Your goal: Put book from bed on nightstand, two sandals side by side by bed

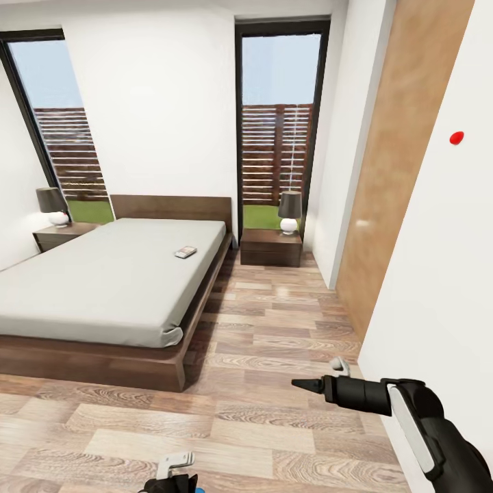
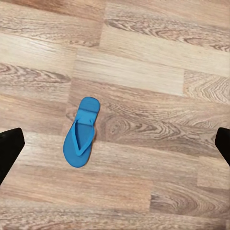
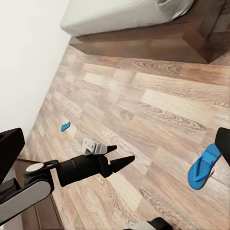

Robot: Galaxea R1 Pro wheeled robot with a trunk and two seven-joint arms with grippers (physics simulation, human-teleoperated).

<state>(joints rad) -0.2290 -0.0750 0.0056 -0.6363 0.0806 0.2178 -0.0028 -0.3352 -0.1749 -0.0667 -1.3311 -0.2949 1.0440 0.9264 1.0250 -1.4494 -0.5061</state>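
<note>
**Flat sandals, thin book: a count and a grip plan**

Nearest the head camera, the left gripper (image 1: pixel 171 472) is peeking in at the bottom edge of the frame, and the right gripper (image 1: pixel 327 375) is hanging at lower right. In the left wrist view the dark jaw tips are sitting far apart at the two side edges, wide open and empty, over one blue sandal (image 2: pixel 82 132) that is lying flat on the wood floor (image 2: pixel 143 72). The right jaws are also standing apart and holding nothing.

Two sandals are showing in the right wrist view: one at lower right (image 3: pixel 203 166), a second (image 3: pixel 65 126) well apart, at mid left near the wall. They are looking light, thin and bendy; pinching across the sole edge or the strap is probably the safest hold.

One book (image 1: pixel 185 252) is lying on the bed (image 1: pixel 103 287), toward its right side, left of centre in the frame. Being slim and light, it is likely needing a grip on an edge.

Two nightstands are flanking the headboard: one right of centre (image 1: pixel 270 248), one at far left (image 1: pixel 58 236), each carrying a lamp.
</note>
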